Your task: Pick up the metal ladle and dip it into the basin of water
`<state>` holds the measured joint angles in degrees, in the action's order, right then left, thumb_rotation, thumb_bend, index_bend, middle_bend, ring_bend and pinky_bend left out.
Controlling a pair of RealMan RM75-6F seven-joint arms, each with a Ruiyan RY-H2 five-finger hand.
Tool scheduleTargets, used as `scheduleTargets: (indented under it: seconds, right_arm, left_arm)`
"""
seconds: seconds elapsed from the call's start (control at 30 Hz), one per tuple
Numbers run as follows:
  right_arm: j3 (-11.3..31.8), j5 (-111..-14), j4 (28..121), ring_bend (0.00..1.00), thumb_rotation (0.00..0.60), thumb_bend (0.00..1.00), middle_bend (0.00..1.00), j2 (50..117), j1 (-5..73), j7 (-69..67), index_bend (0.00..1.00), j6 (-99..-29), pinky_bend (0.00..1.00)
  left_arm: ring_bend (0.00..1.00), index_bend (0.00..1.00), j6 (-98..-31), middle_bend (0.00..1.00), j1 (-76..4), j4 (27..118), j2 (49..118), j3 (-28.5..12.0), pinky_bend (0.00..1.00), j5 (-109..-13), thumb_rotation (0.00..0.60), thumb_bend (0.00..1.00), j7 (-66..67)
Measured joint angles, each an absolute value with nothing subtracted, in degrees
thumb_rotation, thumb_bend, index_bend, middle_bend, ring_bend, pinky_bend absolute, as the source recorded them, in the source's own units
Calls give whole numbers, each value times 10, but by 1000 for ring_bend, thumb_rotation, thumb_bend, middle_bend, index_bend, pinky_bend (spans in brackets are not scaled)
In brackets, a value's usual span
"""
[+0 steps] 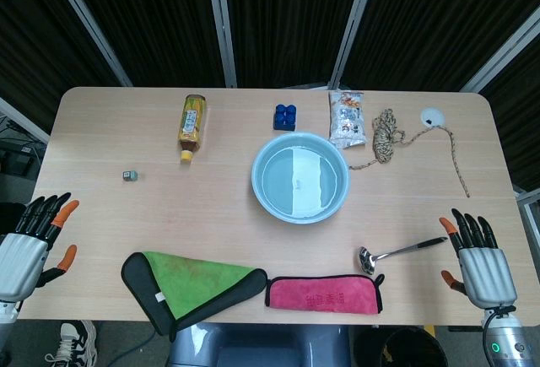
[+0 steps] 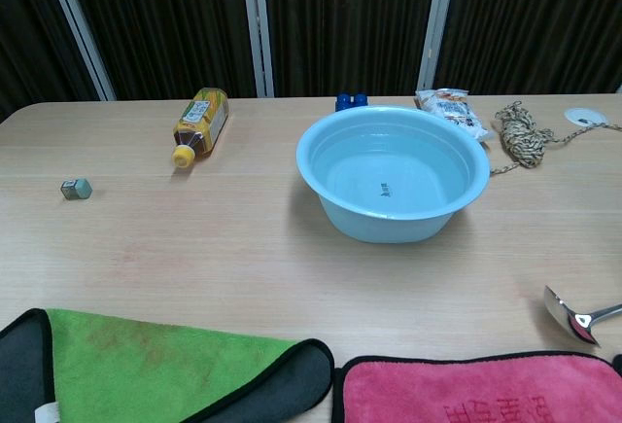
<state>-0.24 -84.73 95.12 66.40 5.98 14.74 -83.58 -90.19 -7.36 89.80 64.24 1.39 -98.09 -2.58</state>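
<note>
The metal ladle (image 1: 398,252) lies flat on the table near the front right, bowl toward the left, handle pointing right; its bowl (image 2: 575,317) shows at the chest view's right edge. The light blue basin (image 1: 300,177) holding water stands at the table's centre, also seen as the basin (image 2: 393,172) in the chest view. My right hand (image 1: 477,259) hovers open just right of the ladle's handle tip, fingers spread, not touching it. My left hand (image 1: 32,240) is open at the table's front left edge, far from both.
A green and black cloth (image 1: 190,287) and a pink cloth (image 1: 325,292) lie along the front edge. At the back are a tea bottle (image 1: 191,125), blue block (image 1: 285,116), snack packet (image 1: 347,118), rope coil (image 1: 388,135) and white disc (image 1: 433,116). A small cube (image 1: 128,175) sits left.
</note>
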Motion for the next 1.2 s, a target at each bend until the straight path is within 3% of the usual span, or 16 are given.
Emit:
scheduleTargets:
  seconds: [0.3, 0.57, 0.77, 1.2]
  right_arm:
    - [-5, -863, 956, 0, 600, 121, 0, 659, 56, 142, 91, -836, 0]
    - [-18, -903, 927, 0, 600, 121, 0, 637, 82, 121, 296, -794, 0]
    - [-35, -943, 895, 0, 600, 121, 0, 631, 109, 83, 378, -753, 0]
    - [-57, -1004, 810, 0, 600, 167, 0, 699, 167, 41, 444, -682, 0]
  left_arm:
    - [0, 0, -897, 0, -78, 897, 647, 18, 0, -994, 600, 474, -20]
    - [0, 0, -873, 0, -86, 900, 653, 16, 0, -982, 600, 471, -9]
    - [0, 0, -868, 0, -89, 904, 665, 18, 0, -988, 600, 472, 17]
    - [0, 0, -844, 0, -101, 907, 680, 16, 0, -978, 600, 471, 39]
